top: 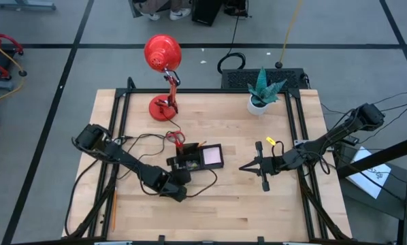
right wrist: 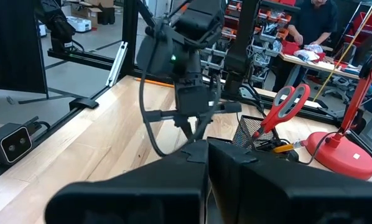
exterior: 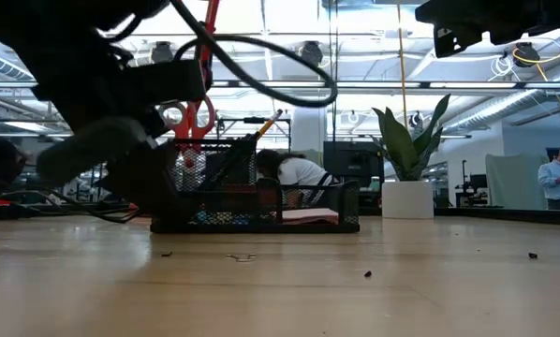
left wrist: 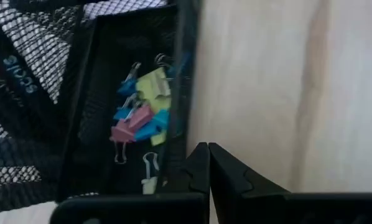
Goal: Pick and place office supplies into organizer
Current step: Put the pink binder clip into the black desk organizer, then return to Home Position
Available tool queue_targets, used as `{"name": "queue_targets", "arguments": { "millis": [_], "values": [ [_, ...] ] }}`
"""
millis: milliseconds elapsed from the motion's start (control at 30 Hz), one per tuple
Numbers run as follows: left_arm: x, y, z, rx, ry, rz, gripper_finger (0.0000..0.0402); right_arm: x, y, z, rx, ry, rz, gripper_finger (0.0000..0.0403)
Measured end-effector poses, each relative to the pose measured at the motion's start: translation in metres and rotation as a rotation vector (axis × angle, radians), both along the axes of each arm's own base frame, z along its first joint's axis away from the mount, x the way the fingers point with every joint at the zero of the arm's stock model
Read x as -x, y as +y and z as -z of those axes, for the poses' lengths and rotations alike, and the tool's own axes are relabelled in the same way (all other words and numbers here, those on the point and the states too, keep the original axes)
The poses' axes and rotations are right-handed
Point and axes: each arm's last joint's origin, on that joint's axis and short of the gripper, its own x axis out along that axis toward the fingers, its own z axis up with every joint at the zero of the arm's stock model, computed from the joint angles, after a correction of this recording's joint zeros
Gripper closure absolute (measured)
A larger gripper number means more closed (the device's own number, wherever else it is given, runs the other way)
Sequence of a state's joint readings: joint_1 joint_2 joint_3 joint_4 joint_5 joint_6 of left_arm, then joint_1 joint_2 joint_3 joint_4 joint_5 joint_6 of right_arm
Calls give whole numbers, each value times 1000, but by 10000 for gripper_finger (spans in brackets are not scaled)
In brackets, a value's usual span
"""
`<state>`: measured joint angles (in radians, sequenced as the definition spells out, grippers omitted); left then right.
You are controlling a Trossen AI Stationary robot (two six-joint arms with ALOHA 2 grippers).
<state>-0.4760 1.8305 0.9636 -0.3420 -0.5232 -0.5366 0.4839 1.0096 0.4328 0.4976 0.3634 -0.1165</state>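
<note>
Hovering at the organizer [top: 202, 158], centre of the high view: left gripper [left wrist: 208, 163], fingers pressed together, holding nothing, above the rim beside the compartment of coloured clips [left wrist: 140, 118]. Scissors [right wrist: 284, 106] and pencil [exterior: 266, 124] standing upright in the mesh cup. Right gripper [top: 244, 167], clenched and empty, right of centre, above the bare table. Advisable next: lift clear of the rim without snagging the mesh.

Black mesh organizer [top: 202, 158] mid-table; coloured clips [left wrist: 142, 118] heaped in one compartment.
</note>
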Motion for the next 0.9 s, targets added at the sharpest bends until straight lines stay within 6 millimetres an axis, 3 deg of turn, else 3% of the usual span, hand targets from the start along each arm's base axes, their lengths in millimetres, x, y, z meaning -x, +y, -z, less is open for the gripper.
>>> {"name": "queue_targets", "arguments": {
  "millis": [367,533,633,767,900],
  "values": [
    [-1,8,2,-63,-6,-12,396,0,0,0,11,-2,-1,403],
    [-2,2,0,-59,-33,9,397,0,0,0,2,-1,0,403],
    [-7,-16,-12,-75,-93,86,398,0,0,0,1,0,0,403],
    [-16,-50,-44,-127,-192,209,398,0,0,0,1,0,0,403],
    [-10,-88,-71,-166,-306,321,397,0,0,0,1,-1,1,403]
  ]
}}
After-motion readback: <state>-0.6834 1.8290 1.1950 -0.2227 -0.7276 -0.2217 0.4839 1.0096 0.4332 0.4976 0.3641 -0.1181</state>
